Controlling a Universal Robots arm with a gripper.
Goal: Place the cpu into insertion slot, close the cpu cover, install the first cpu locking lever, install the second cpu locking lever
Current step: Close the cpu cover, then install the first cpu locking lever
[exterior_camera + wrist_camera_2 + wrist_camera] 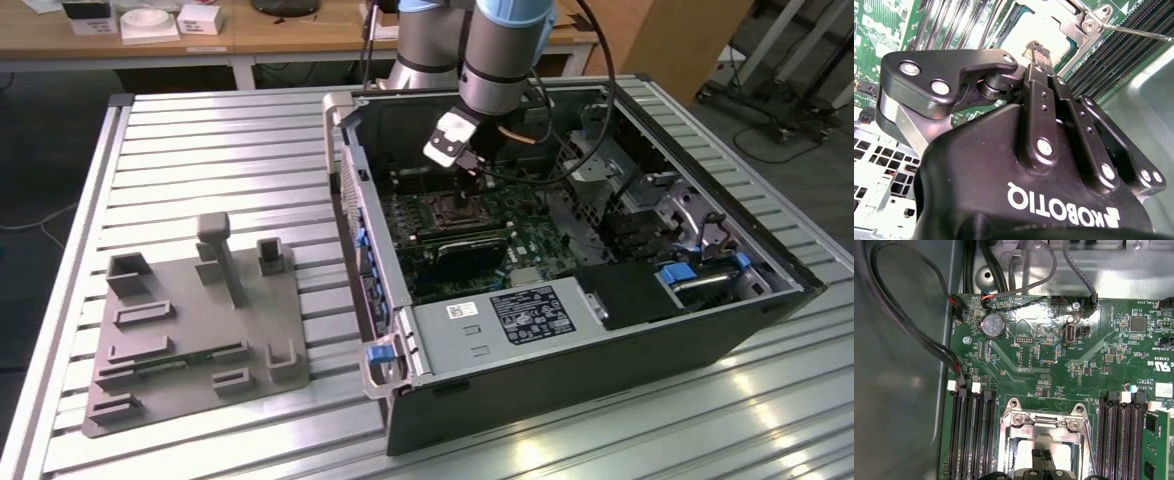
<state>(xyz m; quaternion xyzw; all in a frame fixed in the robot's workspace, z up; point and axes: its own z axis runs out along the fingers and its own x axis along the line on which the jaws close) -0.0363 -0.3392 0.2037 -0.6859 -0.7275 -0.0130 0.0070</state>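
My fingers (pixel 1040 56) shut, nothing held, above the cpu (pixel 1026 27).
The cpu lies seated in the insertion slot (pixel 461 217), at 6 o'clock from my fingers in the exterior view.

Long dark memory slots (pixel 971 435) flank the silver-rimmed square insertion slot (pixel 1041 426) on both sides. Looped black cables (pixel 914 335) crowd the grey metal case wall (pixel 894 415) just beside the board.

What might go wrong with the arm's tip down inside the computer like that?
The gripper, shut, sits right over the cpu in the window of the cpu cover; an off-centre push might scrape or tilt it. The thin lever rod beside the cover could slip free. The memory slots stand close on both sides, so sideways drift may knock them.
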